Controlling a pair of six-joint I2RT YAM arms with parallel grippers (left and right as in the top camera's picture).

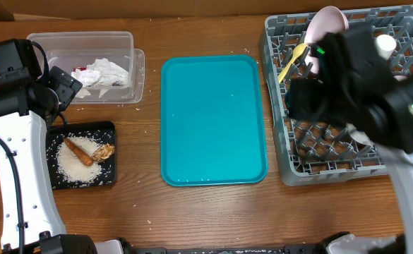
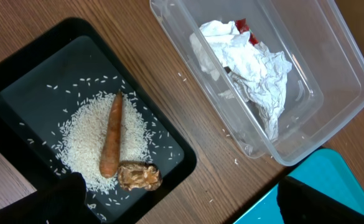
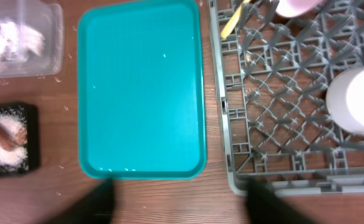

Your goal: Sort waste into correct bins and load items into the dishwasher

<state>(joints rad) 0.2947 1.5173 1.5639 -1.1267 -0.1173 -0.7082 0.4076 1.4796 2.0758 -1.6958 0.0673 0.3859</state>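
Observation:
The clear tub [image 1: 125,42] at the back left holds the crumpled white napkin [image 2: 250,65] and the dark-red wrapper [image 2: 242,26]. The black tray [image 2: 26,93] in front of it holds white rice [image 2: 82,134], the carrot-like stick [image 2: 111,146] and the brown chunk [image 2: 139,176]. The grey dish rack [image 1: 277,106] at the right holds the yellow spoon [image 1: 292,60], a pink dish [image 1: 326,21] and a white cup [image 3: 356,99]. My left gripper [image 2: 188,208] is open and empty, above the wood between the black tray and the tub. My right gripper [image 3: 182,208] is open and empty, high by the rack's left side.
The teal serving tray [image 1: 213,120] lies bare in the middle of the table, between the bins and the rack. A few loose rice grains lie on the wood around the tub and the black tray. My right arm hides part of the rack in the overhead view.

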